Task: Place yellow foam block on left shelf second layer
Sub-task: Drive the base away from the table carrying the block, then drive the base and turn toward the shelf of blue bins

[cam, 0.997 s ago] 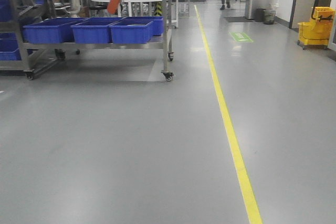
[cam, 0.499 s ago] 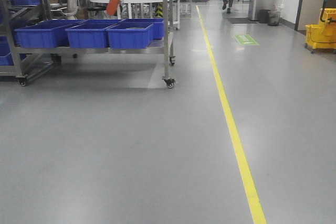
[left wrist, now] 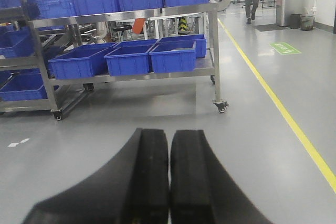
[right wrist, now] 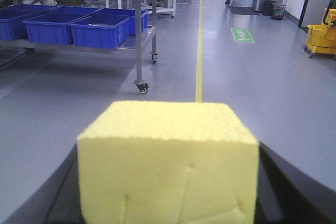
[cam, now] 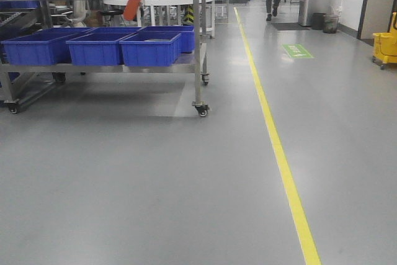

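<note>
The right jaws clamp the yellow foam block [right wrist: 168, 163], while the left jaws are pressed together.

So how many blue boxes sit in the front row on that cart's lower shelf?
3, side by side: the left blue box, the middle blue box, the right blue box. More sit behind them, partly hidden.

Left jaws pressed flat together, right jaws clamped on either side of the yellow foam block [right wrist: 168, 166]
</note>
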